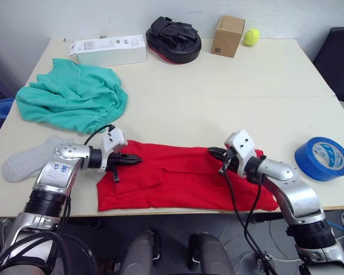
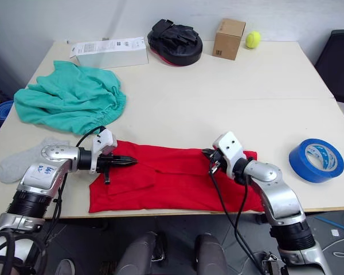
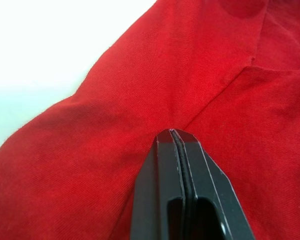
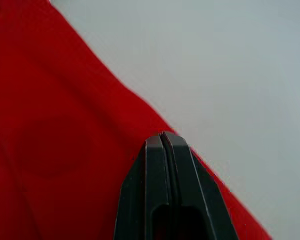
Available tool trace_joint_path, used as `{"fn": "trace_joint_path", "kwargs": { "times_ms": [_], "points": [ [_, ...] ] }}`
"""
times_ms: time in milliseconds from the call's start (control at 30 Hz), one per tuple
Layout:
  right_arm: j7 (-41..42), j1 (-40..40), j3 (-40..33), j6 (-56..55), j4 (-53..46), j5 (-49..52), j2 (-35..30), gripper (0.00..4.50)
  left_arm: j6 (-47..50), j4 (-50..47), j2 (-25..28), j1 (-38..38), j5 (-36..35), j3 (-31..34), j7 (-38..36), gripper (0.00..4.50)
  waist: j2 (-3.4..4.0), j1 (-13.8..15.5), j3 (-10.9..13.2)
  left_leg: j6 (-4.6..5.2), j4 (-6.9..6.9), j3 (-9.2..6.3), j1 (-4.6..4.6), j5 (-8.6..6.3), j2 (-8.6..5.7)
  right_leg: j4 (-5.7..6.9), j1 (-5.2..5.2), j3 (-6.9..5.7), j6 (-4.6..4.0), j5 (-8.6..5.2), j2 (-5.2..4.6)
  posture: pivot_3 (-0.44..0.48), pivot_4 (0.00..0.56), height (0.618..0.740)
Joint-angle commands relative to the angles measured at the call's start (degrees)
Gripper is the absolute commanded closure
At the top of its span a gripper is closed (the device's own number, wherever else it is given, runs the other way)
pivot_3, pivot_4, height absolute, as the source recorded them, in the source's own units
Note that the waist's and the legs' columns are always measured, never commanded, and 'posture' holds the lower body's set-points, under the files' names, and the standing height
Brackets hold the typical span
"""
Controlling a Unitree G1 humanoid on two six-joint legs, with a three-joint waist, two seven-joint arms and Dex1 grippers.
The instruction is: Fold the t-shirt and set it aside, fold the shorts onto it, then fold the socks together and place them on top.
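One red t-shirt [image 1: 178,180] lies folded flat along the near edge of the counter [image 1: 229,97]. The left gripper [image 1: 135,160] has its jaws pressed together at the shirt's left part; the right gripper [image 1: 213,152], jaws likewise closed, meets its far edge. One grey sock [image 1: 28,159] shows near left; one teal shorts [image 1: 71,94] far left.

Open table [image 1: 218,103] across the middle, beyond the t-shirt [image 1: 183,177] at the near edge. Crowded along the far edge by a white box [image 1: 110,50], black mitt [image 1: 173,39], cardboard box [image 1: 227,35] and tennis ball [image 1: 251,36]. Blocked left by shorts [image 1: 71,94] and socks [image 1: 28,159], right by blue tape roll [image 1: 323,158]
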Motion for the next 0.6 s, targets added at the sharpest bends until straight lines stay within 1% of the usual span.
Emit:
{"fn": "trace_joint_path", "kwargs": {
  "times_ms": [33, 100, 267, 333, 467, 600],
  "points": [
    [-0.4, 2.5, -0.6, -0.7, -0.9, -2.0, -2.1, 4.5, -0.1, 1.9, 0.6, 0.2, 1.7, -0.1, 1.2, 4.48, 0.0, 0.0, 0.0, -0.01, 0.0, 0.0, 0.01, 0.0, 0.0, 0.0, 0.0, 0.0, 0.0, 0.0, 0.0, 0.0, 0.15, 0.74],
    [-0.8, 3.7, -2.8, -1.0, -0.6, -2.3, -3.2, 4.5, -0.7, 2.8, 0.3, -0.2, 1.9, 0.1, 1.8, 4.48, 0.0, 0.0, 0.0, -0.01, -0.01, 0.0, 0.05, 0.0, 0.0, 0.02, 0.02, 0.01, 0.0, 0.0, 0.01, 0.0, 0.15, 0.74],
    [-1.7, 6.8, -12.0, -1.6, 1.7, -0.9, -6.4, 4.5, -0.9, 3.6, -0.4, -0.7, 1.6, 0.5, 2.7, 4.48, 0.0, 0.4, 0.0, -0.04, 0.0, 0.0, 0.03, 0.01, 0.0, -0.02, 0.04, 0.02, 0.0, 0.0, -0.01, 0.0, 0.15, 0.74],
    [-1.0, 8.4, -14.6, -2.5, 2.3, -0.5, -7.7, 4.5, -0.7, 3.3, -0.5, -0.6, 1.4, 0.5, 2.8, 4.48, 0.0, 0.3, 0.0, -0.04, -0.01, 0.0, 0.04, 0.0, 0.0, -0.03, 0.05, 0.01, 0.0, 0.0, -0.01, 0.0, 0.15, 0.74],
    [1.4, 10.3, -18.0, -3.1, 0.3, 2.1, -8.7, 4.5, -0.6, 3.1, -0.2, -0.1, 1.1, 0.9, 2.6, 4.48, 0.0, 0.2, 0.0, -0.06, -0.07, 0.0, 0.05, 0.02, 0.0, -0.02, 0.04, 0.01, 0.0, 0.0, 0.0, 0.0, 0.15, 0.74],
    [3.7, 8.9, -20.0, -2.7, -2.6, 5.7, -9.3, 4.5, 0.4, 2.3, 0.3, 0.0, 0.2, 2.0, 1.9, 4.48, 0.02, 0.1, 0.0, -0.06, -0.07, 0.0, 0.05, 0.02, 0.01, -0.02, 0.02, 0.01, 0.0, 0.0, 0.01, 0.0, 0.15, 0.74]
  ]
}}
